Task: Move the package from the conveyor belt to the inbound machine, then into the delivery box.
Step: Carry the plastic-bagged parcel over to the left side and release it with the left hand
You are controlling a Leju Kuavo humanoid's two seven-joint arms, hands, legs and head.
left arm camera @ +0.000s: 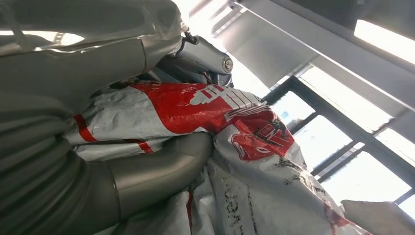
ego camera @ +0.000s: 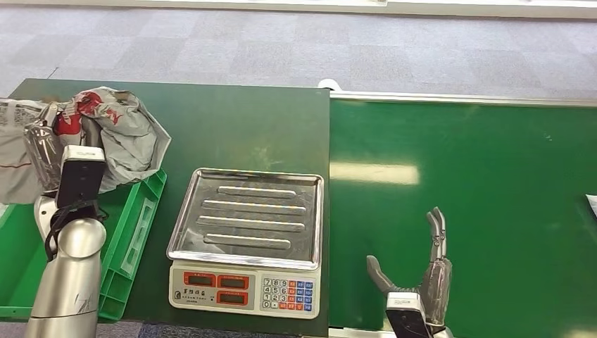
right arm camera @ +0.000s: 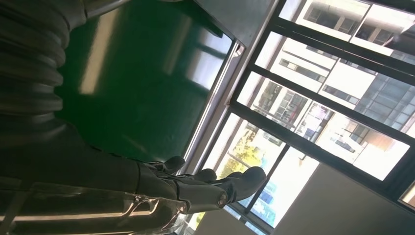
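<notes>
the package [ego camera: 127, 134] hides the left robot hand [ego camera: 49, 151] fingers; the green box [ego camera: 134, 232] is cut off at the edge.

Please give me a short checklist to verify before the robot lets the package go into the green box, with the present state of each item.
1. The left hand holds the package: ok, the thumb and fingers press the grey and red bag in the left wrist view.
2. The package is over the green box: ok, it hangs above the box's far end.
3. The scale tray is free of the package: ok.
4. The right hand is out of the way: ok, open above the conveyor belt.
5. Room inside the box under the package: cannot tell, the arm and bag hide it.
</notes>
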